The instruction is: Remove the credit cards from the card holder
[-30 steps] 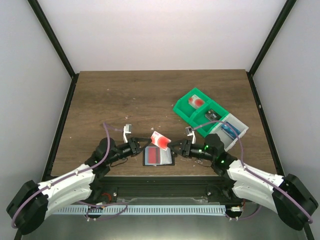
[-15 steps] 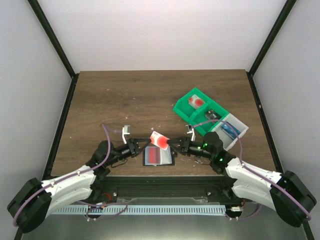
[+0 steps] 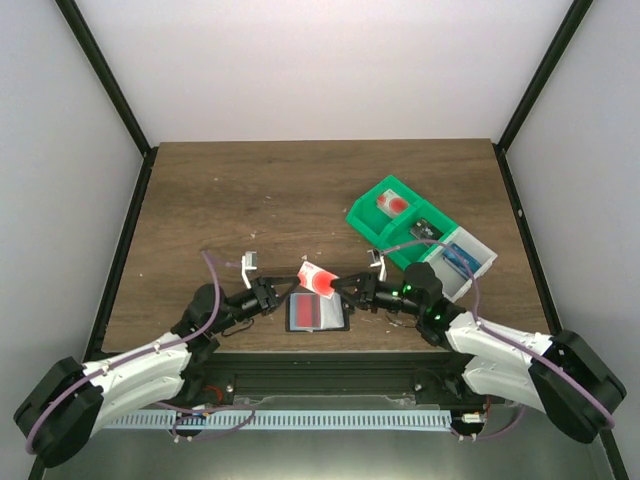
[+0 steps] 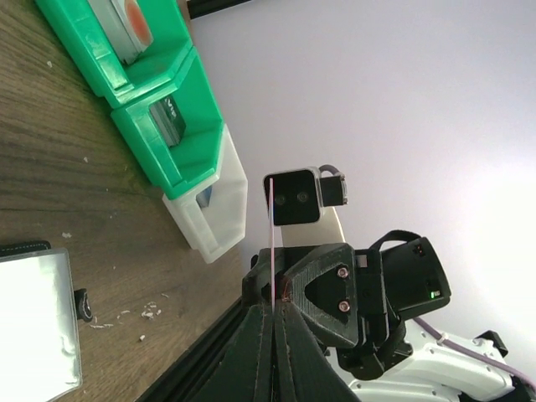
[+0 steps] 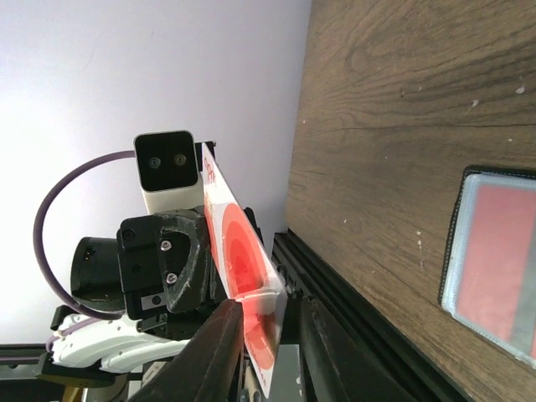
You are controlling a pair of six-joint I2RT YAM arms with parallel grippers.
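The black card holder (image 3: 318, 313) lies open on the table near the front edge, a red-and-white card showing in its slot (image 5: 494, 260). Above it, a white credit card with a red blotch (image 3: 318, 279) is held in the air. My left gripper (image 3: 294, 287) is shut on its left end; the card shows edge-on (image 4: 273, 226) between those fingers. My right gripper (image 3: 344, 288) faces it from the right. Its jaws stand either side of the card (image 5: 239, 260), which lies against one finger (image 5: 219, 352) with a gap to the other.
A green tray (image 3: 372, 222) with cards in its compartments stands at the back right, and a clear-white tray (image 3: 478, 270) with a blue card adjoins it. A black rail (image 5: 352, 293) runs along the table's front edge below both grippers.
The right gripper has moved left up to the card, and its jaws have narrowed around it. The left gripper has kept the card where it was.
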